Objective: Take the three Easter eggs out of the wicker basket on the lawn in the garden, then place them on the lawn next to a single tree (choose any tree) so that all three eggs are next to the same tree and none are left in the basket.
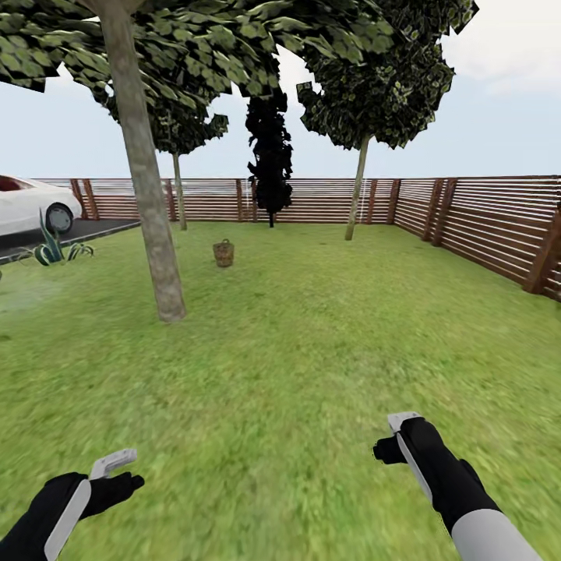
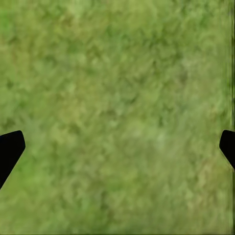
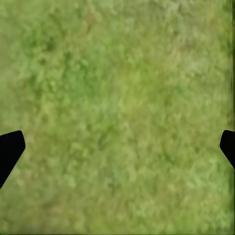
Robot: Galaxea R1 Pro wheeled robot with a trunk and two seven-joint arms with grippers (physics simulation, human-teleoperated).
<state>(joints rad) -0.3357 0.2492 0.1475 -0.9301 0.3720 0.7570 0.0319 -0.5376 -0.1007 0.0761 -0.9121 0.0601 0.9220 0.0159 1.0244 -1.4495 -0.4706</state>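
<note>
The small brown wicker basket stands far off on the lawn, just right of a thick grey-brown tree. The Easter eggs are too small to make out at this distance. Low at the left of the head view is my left gripper; my right gripper hangs low at the right. Both wrist views look down on bare grass, with the left gripper and the right gripper spread wide open, black fingertips at the frame edges and nothing between them.
A slatted wooden fence runs along the back and right. Two more trees and a black-leaved thin one stand near the fence. A white car sits on dark asphalt at the left, with a spiky plant beside it.
</note>
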